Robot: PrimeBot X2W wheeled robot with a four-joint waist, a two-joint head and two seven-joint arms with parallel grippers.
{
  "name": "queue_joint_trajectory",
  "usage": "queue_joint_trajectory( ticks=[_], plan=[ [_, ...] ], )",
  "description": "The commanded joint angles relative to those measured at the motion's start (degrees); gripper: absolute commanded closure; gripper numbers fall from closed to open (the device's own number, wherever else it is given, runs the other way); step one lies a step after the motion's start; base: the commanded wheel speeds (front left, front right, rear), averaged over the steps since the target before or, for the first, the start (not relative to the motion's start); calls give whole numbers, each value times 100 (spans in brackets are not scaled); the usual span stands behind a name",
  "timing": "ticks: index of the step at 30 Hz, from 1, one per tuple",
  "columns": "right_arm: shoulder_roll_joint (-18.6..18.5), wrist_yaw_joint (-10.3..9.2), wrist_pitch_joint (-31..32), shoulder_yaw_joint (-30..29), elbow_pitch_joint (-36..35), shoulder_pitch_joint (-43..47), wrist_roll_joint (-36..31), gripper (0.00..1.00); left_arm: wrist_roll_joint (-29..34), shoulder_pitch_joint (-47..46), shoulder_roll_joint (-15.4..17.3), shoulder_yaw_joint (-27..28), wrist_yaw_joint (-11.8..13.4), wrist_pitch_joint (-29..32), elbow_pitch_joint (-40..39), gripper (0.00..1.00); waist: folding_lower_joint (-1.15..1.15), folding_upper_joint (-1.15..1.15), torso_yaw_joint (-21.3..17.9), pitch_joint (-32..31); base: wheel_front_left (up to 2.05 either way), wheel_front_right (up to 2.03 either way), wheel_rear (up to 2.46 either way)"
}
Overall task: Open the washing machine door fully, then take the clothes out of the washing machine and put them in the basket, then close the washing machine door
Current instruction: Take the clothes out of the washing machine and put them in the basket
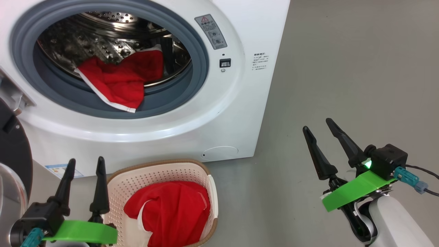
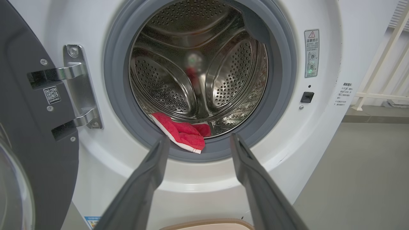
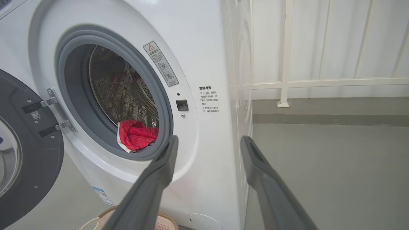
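Note:
The white washing machine [image 1: 219, 113] stands with its black door [image 2: 28, 134] swung wide to the left, also in the right wrist view [image 3: 25, 150]. A red garment [image 1: 120, 80] lies in the steel drum, draped over the grey ring [image 2: 183, 134] [image 3: 135, 137]. Another red garment [image 1: 171, 212] lies in the cream basket [image 1: 161, 171] on the floor before the machine. My left gripper [image 1: 85, 164] hangs open and empty beside the basket's left rim. My right gripper [image 1: 317, 123] is open and empty over the floor, right of the machine.
Grey floor [image 1: 343, 68] stretches to the right of the machine. A white railing [image 3: 287, 83] runs along the wall behind. The open door takes up the room at my left.

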Motion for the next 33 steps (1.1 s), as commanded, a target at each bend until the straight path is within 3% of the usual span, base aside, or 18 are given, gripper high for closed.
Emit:
queue_joint_trajectory(
  ticks=[1,33],
  plan=[
    [-40,9,-27,77,-149,80,76,0,-37,-69,130,213,66,-17,-183,0,0,0,-5,1,0,0,0],
    [-20,9,-27,73,-134,22,61,0,-145,-141,189,127,131,-10,-205,0,0,0,-38,75,0,0,0]
  ],
)
